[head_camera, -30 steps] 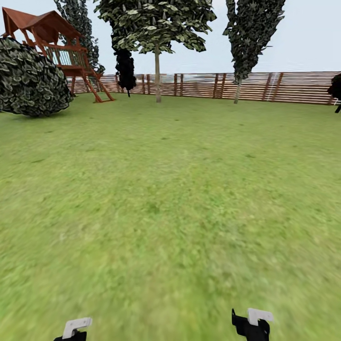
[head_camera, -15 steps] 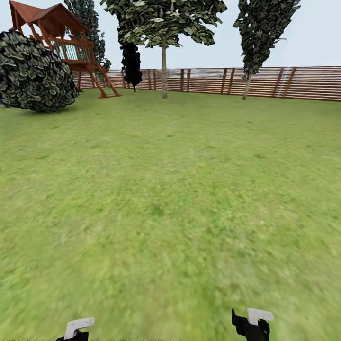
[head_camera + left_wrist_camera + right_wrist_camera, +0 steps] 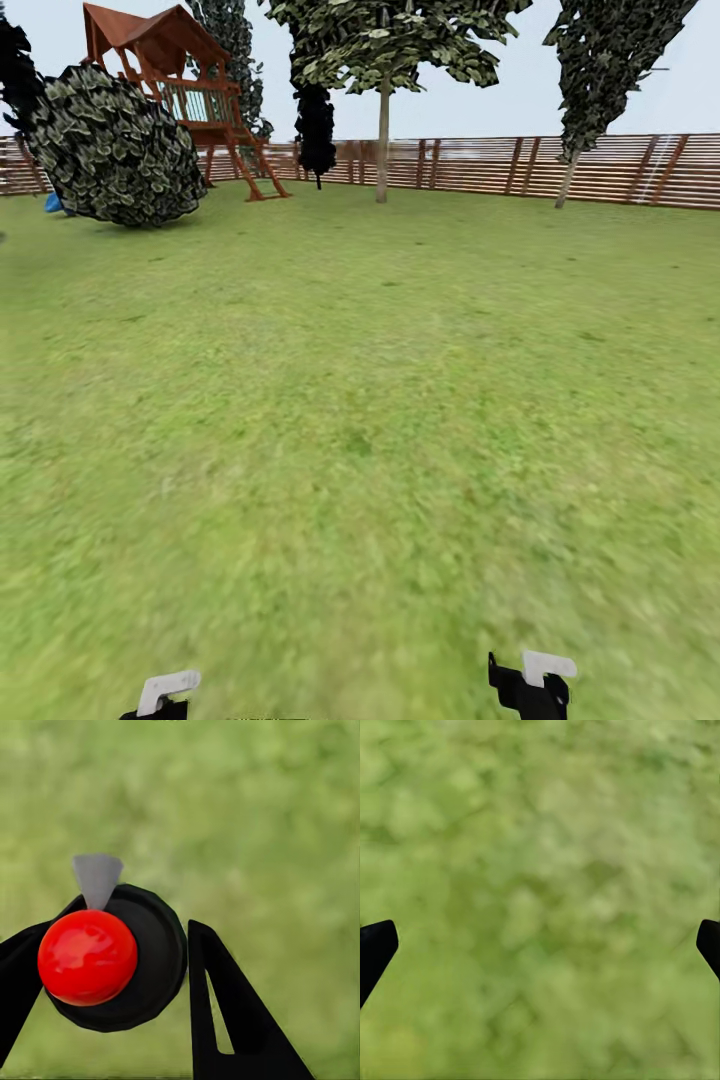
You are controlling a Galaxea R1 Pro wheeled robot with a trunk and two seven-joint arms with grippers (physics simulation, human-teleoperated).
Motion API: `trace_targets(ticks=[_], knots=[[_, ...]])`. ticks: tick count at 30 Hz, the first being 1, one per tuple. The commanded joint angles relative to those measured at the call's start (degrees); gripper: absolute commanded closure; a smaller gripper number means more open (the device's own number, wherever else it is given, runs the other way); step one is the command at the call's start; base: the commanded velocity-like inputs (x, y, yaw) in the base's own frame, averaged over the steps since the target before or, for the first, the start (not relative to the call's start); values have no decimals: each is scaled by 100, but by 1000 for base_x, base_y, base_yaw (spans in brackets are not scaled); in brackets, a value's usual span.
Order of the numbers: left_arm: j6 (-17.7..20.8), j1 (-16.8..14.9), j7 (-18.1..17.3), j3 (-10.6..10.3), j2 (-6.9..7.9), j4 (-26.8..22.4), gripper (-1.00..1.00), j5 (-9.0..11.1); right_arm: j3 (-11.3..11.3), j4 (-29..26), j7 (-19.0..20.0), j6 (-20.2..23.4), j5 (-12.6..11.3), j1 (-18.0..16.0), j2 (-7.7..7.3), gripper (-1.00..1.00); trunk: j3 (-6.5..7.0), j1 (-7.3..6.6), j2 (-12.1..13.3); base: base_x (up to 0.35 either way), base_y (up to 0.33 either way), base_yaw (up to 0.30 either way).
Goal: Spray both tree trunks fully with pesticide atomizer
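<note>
- Rightward drift of playset [image 3: 185,95], bush [image 3: 115,145] and fence [image 3: 520,165] since earlier frames indicates camera rotation.
- Left gripper [image 3: 112,960]: fingers clamped around pesticide atomizer [image 3: 112,956], red top facing camera.
- Right gripper [image 3: 540,952]: fingers wide apart, empty, above lawn [image 3: 360,400].
- Thin-trunked tree [image 3: 383,100]: 12 o'clock.

I see the pesticide atomizer [image 3: 112,958] as smooth plastic: glossy red top, matt black body. My left gripper's fingers [image 3: 225,1012] look matt black. The fence [image 3: 600,170] is slatted brown wood; the lawn [image 3: 360,400] rough.

green lawn [image 3: 360,420], slatted fence [image 3: 600,168], playhouse [image 3: 180,70]
</note>
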Motion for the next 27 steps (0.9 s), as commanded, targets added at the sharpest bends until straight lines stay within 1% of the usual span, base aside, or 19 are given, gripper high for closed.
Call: trace_targets(ticks=[1, 9, 11, 14, 22, 27], knots=[[-19, -5, -25, 50, -4, 6, 100, -48, -35, 3, -17, -18, 50, -2, -2, -100, -5, -1, -2, 121, 0, 176], [-19, -5, -25, 67, 0, 7, 100, -19, -25, 2, -9, -20, 99, -1, -56, -100, -5, -1, -2, 305, 0, 27], [-19, -5, -21, 67, 0, 13, 100, -15, -26, 3, -9, -20, 176, -1, -59, -100, -5, -1, -2, 338, 0, 0], [-19, -5, -17, 70, 0, 14, 100, -14, -28, -2, -14, -20, 273, -2, -58, -100, -5, -1, -2, 339, 0, 0], [-19, -5, -17, 73, -7, 14, 100, -14, -22, -4, -17, -20, 318, 0, -26, -100, -3, -1, -2, 339, 0, 0], [-19, -5, -16, 71, -8, 14, 100, -6, -20, -4, -17, -20, 337, -2, -16, -100, 31, -1, -2, 339, 0, 0]])
